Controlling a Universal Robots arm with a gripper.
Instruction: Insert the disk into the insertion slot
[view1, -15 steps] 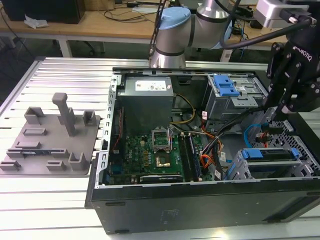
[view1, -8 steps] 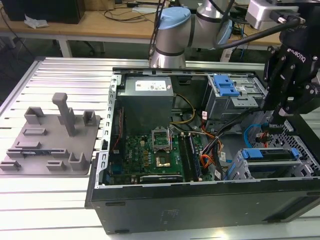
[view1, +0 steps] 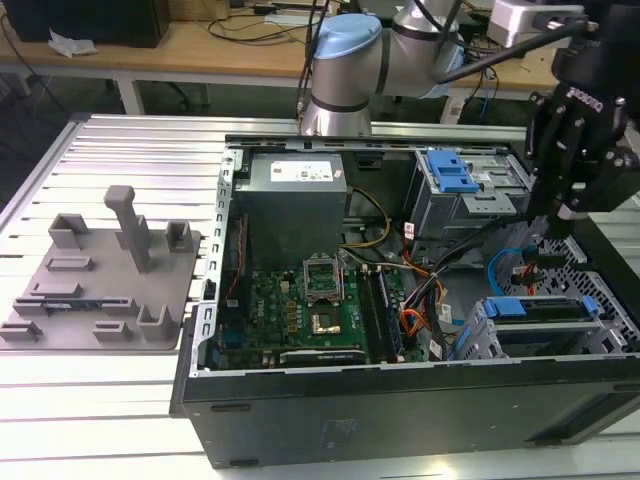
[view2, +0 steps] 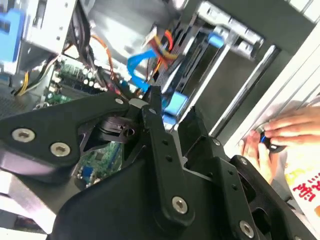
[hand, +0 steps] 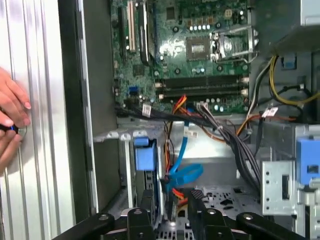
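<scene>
One disk (view1: 540, 330), a silver drive in a blue carrier, lies inside the insertion slot (view1: 473, 338), the low grey metal cage at the corner of the open computer case (view1: 400, 405) on the exterior view's right. Whether it is pushed fully home cannot be told. Above it hangs the tool (hand: 171, 200), its two black fingers (hand: 146, 205) spread apart in both wrist views, with nothing gripped between them; through the gap show the carrier's blue end and a tangle of cables (hand: 181, 172). Those blue, orange and red leads run just beside the mouth of the cage and look like the main hazard: a finger coming down could snag one, tug a plug loose or be nudged off line. A push landing off-centre could also skew the carrier against the cage wall and jam it, judging by how snugly it fills the cage. Farther off stand the taller silver cage (view1: 450, 200) with its blue clip (view1: 450, 172) and the green circuit board (view1: 320, 300). A person's hand (hand: 11, 125) rests on the ribbed metal surface (view1: 100, 400) just beside the case, fingering a small dark object, near enough that a swing of the arm (view1: 345, 60) could put it at risk.
</scene>
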